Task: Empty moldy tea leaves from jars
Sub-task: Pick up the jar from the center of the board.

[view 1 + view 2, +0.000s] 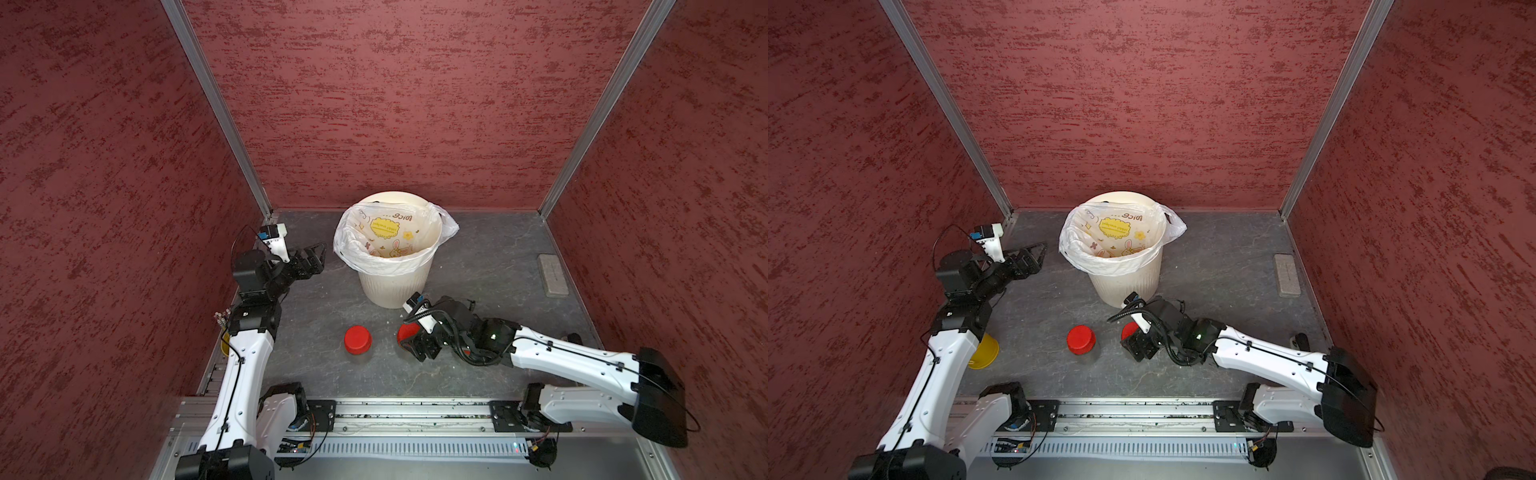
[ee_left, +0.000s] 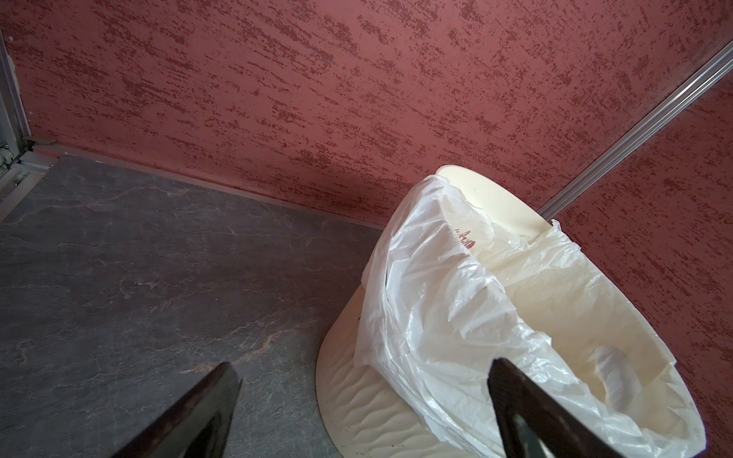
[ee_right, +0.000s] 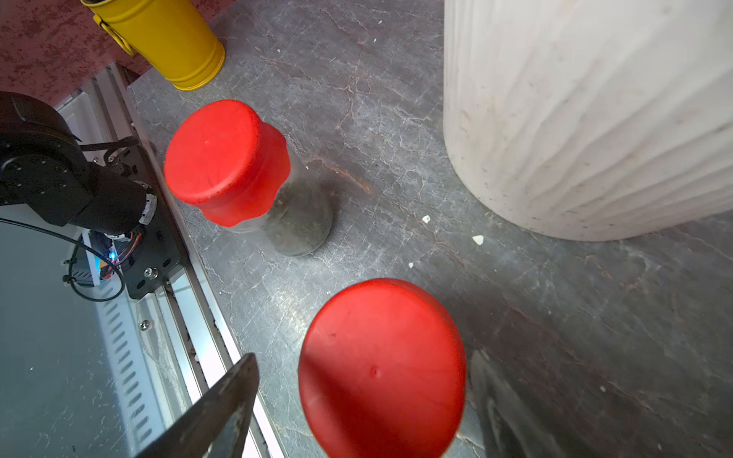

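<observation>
Two jars with red lids stand on the grey floor in front of the bin. One jar stands free, its clear glass murky near the base; tea leaves cannot be made out for sure. The other jar sits under my right gripper, which is open and straddles its lid, with a gap on one side. My left gripper hangs open and empty, left of the bin.
The cream ribbed bin with a white printed bag stands at the back centre. A yellow can is by the left arm. A grey block lies at the right wall.
</observation>
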You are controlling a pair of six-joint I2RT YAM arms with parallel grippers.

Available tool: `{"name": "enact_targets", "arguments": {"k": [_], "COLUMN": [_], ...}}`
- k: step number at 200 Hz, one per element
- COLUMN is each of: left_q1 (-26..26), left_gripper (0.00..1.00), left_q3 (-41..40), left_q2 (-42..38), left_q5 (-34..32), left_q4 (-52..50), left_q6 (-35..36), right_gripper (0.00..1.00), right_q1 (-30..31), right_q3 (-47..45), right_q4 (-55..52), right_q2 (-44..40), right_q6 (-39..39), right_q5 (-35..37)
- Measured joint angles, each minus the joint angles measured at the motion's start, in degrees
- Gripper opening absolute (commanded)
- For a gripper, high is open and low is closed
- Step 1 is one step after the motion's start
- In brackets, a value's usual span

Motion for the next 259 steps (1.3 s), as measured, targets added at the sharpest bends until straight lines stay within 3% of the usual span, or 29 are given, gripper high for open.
{"name": "enact_targets", "arguments": {"k": [139,259], "left_q1": [0.0,0.02], "left_gripper": [1.0,1.0], "left_q3": [-1.16,-1.18], "left_q2": [-0.94,-1.92], "left_q5": [0.24,1.77], "left_q4": [0.09,0.39], "left_q6": [0.0,0.26], "right_gripper": [0.85,0.78], "right_q1": [0.2,0.31], "right_q3": [0.0,0.0], "right_q4": [2.71,4.81], "right_q2": [5.9,8.7], "right_q6": [0.92,0.81], "right_q5": [3.26,2.82]}}
